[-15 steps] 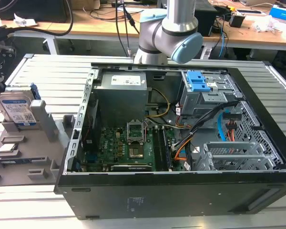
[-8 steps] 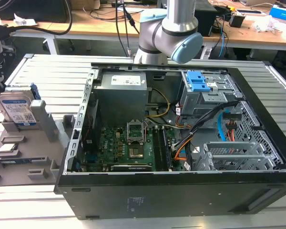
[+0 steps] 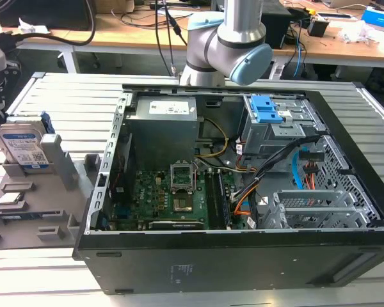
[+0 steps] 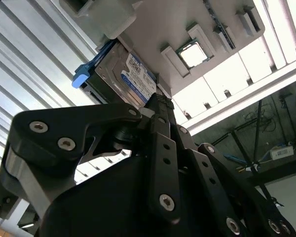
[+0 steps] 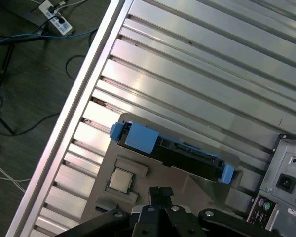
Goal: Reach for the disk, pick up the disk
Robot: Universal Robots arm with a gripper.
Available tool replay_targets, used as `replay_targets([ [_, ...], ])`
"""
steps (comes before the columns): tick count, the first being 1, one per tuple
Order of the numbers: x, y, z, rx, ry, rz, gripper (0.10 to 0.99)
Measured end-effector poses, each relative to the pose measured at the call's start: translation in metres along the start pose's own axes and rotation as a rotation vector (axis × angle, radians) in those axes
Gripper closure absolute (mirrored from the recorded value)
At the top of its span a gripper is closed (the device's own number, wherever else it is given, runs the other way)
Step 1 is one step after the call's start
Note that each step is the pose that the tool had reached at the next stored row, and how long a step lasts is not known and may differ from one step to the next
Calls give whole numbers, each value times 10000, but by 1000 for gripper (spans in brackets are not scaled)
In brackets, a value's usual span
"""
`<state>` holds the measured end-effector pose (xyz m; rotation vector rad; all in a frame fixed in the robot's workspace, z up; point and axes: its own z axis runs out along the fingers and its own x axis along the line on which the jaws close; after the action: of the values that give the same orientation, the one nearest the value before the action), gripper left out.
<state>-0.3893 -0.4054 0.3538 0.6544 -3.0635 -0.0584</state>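
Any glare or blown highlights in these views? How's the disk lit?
Second wrist view: table slats blown out white beyond the disk, gripper a dark mass in front. First wrist view: soft sheen on the slats, disk evenly lit. Exterior view: even light, no glare on the disk's label.

Flat rectangular silver-grey disk: casing was bare metal with a dull sheen. Its white-and-blue label looked like glossy paper. Blue edge rail was smooth plastic. Grey moulded holder was matt plastic. Ribbed silver table was brushed, reflective metal. Black gripper was matt, with bright metal screws.
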Motion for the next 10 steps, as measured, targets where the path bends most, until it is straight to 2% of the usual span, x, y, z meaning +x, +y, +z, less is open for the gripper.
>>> replay_targets([
  [10, 0, 0, 0, 0, 24, -619, 980],
])
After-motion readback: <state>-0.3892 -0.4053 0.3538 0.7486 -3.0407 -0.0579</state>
